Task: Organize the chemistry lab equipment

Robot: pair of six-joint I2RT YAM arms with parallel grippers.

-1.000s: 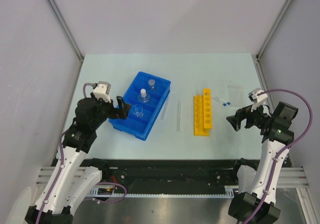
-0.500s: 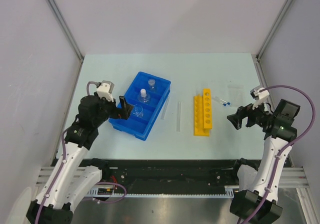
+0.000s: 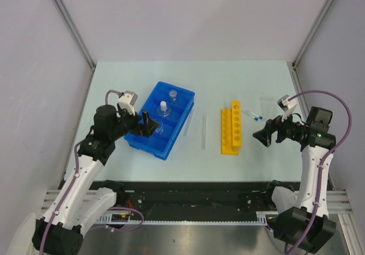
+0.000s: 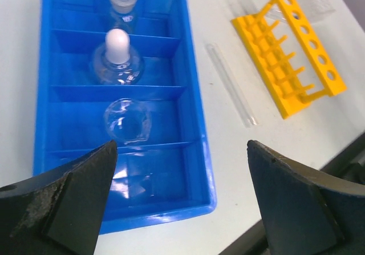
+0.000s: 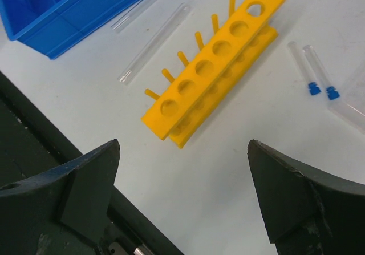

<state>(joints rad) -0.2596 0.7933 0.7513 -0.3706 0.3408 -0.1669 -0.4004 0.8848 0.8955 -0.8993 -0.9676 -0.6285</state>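
Left pincer (image 3: 149,125) hangs wide open and empty at the near end of one blue tray (image 4: 194,95). The right pincer (image 3: 263,136), equally wide and empty, hangs apart from one yellow rack (image 3: 232,128). Three flasks (image 4: 126,121) sit in separate tray compartments. Two tubes (image 3: 203,132) lie on the surface (image 3: 171,75) between tray and rack, and two blue-capped test tubes (image 5: 311,72) lie by the rack's far end.

blue tray (image 4: 195,89): three flasks (image 4: 117,61) inside (one per compartment); clear tubes (image 4: 231,84) lie between tray and yellow rack (image 3: 235,126)
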